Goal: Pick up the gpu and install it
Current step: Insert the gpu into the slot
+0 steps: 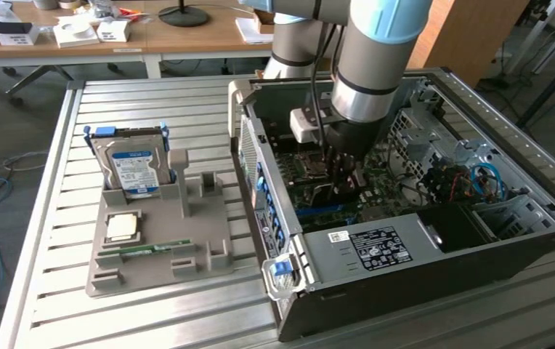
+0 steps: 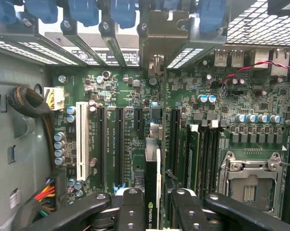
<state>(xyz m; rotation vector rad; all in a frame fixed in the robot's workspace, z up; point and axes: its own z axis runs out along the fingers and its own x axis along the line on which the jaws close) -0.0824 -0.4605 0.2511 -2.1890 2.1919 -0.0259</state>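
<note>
1. The computer case lies open on the slatted table, toward the exterior view's right edge.
2. A holder tray sits beside the case, toward the table's left edge.
3. A hard drive stands in the tray's far end.
4. The card stands between the gripper fingers, over the motherboard inside the case.

- The exterior view looked down at an angle from beyond my slatted metal table, taking in the open black computer case.
- My wrist view faced straight down, close above the green motherboard, which both views shared.
</note>
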